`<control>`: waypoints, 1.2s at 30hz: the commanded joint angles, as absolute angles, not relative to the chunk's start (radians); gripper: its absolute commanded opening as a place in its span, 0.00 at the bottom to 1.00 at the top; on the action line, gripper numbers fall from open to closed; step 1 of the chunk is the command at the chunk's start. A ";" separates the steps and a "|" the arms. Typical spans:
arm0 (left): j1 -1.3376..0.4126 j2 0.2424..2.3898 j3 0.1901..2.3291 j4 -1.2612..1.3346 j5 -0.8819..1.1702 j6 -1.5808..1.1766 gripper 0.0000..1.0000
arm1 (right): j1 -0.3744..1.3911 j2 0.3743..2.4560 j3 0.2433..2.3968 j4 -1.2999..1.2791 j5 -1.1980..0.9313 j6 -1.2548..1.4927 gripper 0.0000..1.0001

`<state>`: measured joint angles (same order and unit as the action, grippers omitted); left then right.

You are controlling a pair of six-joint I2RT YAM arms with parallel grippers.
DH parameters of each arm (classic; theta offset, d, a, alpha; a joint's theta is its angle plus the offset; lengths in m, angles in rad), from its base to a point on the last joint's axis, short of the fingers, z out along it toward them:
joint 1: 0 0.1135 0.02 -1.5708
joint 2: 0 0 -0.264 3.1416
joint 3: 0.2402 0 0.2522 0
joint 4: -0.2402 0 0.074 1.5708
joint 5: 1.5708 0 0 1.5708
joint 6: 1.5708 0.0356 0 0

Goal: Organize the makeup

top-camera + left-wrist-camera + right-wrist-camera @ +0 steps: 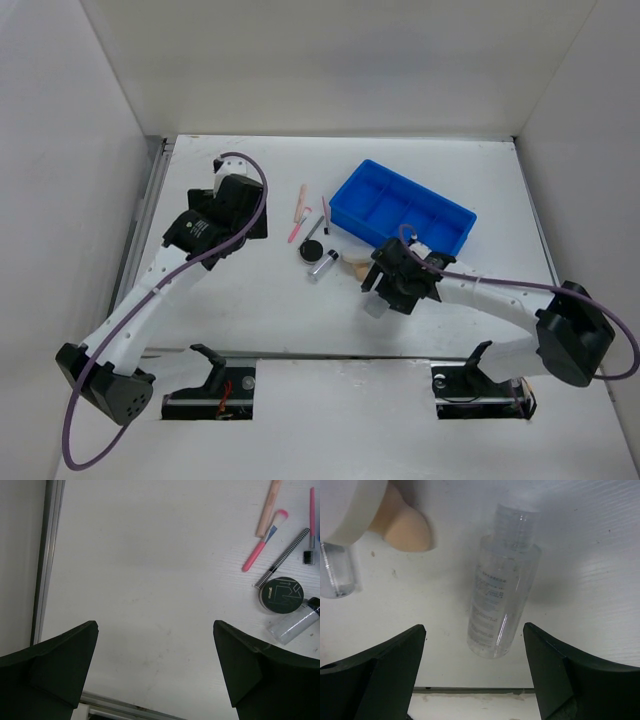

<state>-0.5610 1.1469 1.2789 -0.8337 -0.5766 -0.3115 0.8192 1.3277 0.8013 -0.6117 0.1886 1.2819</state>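
Observation:
The clear small bottle point(500, 600) lies on the table with its base between the open fingers of my right gripper point(474, 627), not touched; from above it shows under the right gripper point(383, 288). The beige teardrop sponge point(405, 530) lies just beyond it. The black round compact point(281, 594), silver-black cylinder point(295, 622), thin dark pencil point(282, 557) and pink slim stick point(262, 545) lie loose left of the blue tray point(345, 205). My left gripper point(155, 622) is open and empty over bare table, left of the makeup.
A beige stick point(268, 507) and a thin pink brush point(312, 520) lie with the makeup. A metal rail point(47, 555) runs along the table's left edge. White walls stand on three sides.

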 commanded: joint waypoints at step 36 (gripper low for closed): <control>-0.560 1.141 1.302 -0.798 -0.598 -0.282 1.00 | 0.838 1.264 1.267 -0.968 0.581 1.160 0.28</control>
